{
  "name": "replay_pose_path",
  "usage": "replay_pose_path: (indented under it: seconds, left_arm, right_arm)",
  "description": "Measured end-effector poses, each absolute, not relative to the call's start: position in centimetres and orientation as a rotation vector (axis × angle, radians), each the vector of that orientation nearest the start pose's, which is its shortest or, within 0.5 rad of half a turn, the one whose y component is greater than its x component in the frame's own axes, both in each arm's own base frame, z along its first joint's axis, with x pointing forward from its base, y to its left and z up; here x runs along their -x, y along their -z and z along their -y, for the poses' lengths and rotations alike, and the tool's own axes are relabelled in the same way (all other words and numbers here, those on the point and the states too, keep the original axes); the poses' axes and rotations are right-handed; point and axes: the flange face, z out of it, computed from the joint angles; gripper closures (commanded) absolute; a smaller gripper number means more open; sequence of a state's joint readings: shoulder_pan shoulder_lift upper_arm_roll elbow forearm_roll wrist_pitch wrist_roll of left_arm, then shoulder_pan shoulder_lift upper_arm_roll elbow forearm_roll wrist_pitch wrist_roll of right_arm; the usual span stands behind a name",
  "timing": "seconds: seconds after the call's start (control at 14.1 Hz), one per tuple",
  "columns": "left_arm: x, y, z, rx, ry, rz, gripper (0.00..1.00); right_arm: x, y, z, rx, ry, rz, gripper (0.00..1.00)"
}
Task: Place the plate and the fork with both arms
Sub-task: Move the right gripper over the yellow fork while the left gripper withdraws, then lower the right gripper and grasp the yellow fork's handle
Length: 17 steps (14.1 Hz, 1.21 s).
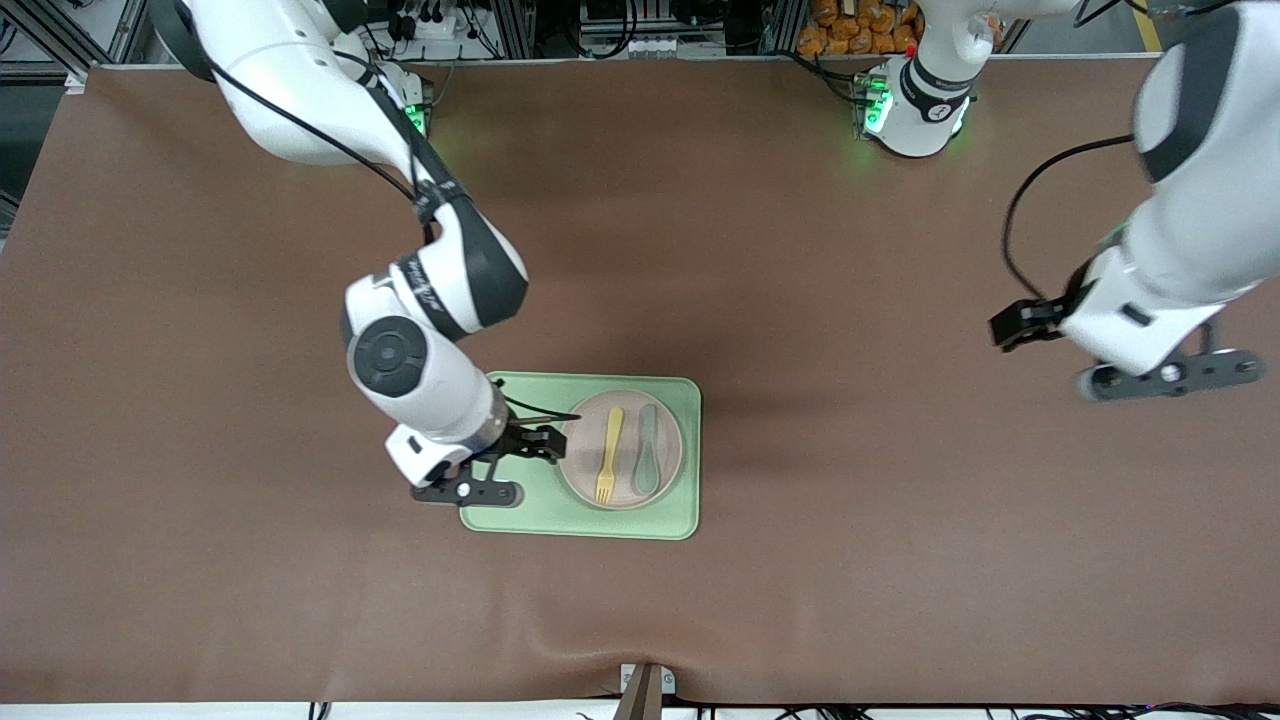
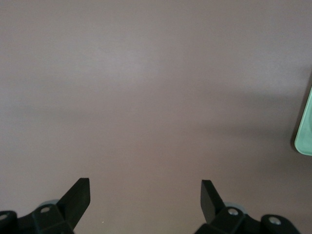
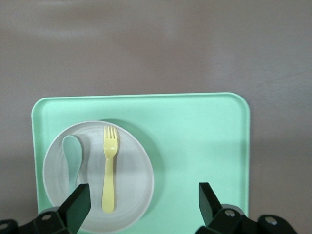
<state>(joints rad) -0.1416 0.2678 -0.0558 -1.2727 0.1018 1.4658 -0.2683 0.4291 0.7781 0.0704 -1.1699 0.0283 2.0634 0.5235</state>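
Note:
The pale plate point(image 1: 668, 478) lies on the light-green tray point(image 1: 530, 400), at the tray's end toward the left arm. The yellow fork point(image 1: 608, 455) lies on the plate, with a grey-green spoon point(image 1: 647, 450) beside it. My right gripper point(image 1: 535, 442) hovers open and empty over the tray, beside the plate's rim. Its wrist view shows the plate point(image 3: 131, 165), fork point(image 3: 109, 168), spoon point(image 3: 72, 156) and tray point(image 3: 195, 136) below the open right gripper point(image 3: 144, 192). My left gripper point(image 1: 1020, 325) is open and empty over bare table at the left arm's end, also shown in its wrist view point(image 2: 145, 187).
A brown mat point(image 1: 850, 450) covers the table. A corner of the tray point(image 2: 306, 131) shows at the edge of the left wrist view. The arm bases stand along the table edge farthest from the front camera.

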Motion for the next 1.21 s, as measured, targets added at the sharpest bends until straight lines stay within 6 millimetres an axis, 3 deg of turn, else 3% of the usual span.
replay_pose_path:
  seconds: [0.21, 0.5, 0.71, 1.0, 1.21]
  left_arm:
    - [-60.2, -61.3, 7.0, 3.077, -0.078, 0.172, 0.0]
    - [-58.9, -60.9, 6.6, 3.094, 0.014, 0.175, 0.0]
    - [-58.3, -60.4, 6.5, 3.095, 0.022, 0.148, 0.0]
    - [-58.4, -60.4, 5.0, 3.116, 0.017, 0.094, 0.0]
    - [-58.4, -60.5, 5.0, 3.129, 0.019, 0.094, 0.0]
  right_arm:
    - [-67.4, -30.2, -38.1, 3.035, 0.084, -0.05, 0.19]
    - [-65.4, -25.6, -42.1, 3.065, 0.066, -0.031, 0.24]
    - [-64.6, -23.9, -43.5, 3.074, 0.066, -0.036, 0.32]
    - [-64.5, -22.5, -43.6, 3.077, 0.059, -0.033, 0.33]
    - [-64.1, -21.3, -44.5, 3.073, 0.066, -0.025, 0.35]
